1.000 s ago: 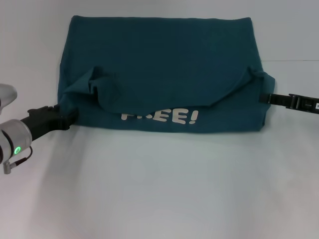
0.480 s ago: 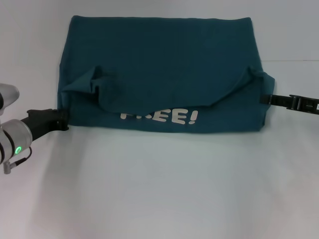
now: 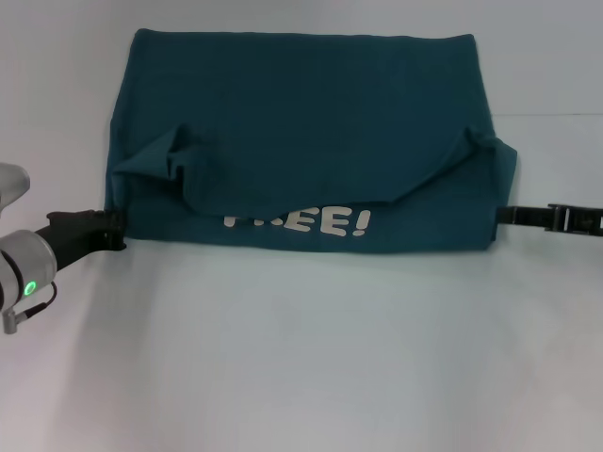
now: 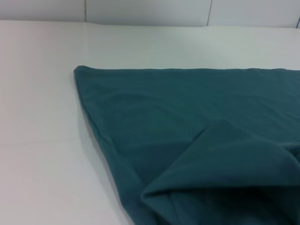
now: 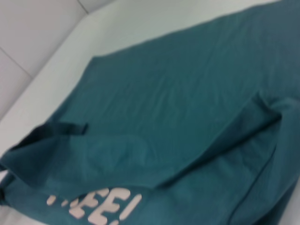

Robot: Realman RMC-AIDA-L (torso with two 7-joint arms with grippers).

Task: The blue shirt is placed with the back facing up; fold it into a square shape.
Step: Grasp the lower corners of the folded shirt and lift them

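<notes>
Head view: shirt [image 3: 301, 113] lies half-folded on the worktop [image 3: 301, 358]; left end effector [image 3: 115, 229] and right end effector [image 3: 504, 215] flank its edges, left closed on the fabric, right grip state indiscernible, probably positioned for squaring.

This looks like a robotics lab or test cell, set up plainly for recording. A broad, bare white desk [image 3: 301, 358] fills the head view, and behind it the left wrist view shows a wall of smooth white panels [image 4: 150, 9] with thin vertical seams. The only thing laid out is one blue shirt [image 3: 301, 122], partly folded over itself, with pale lettering on it. Black robot arms reach in from both sides at desk level.
</notes>
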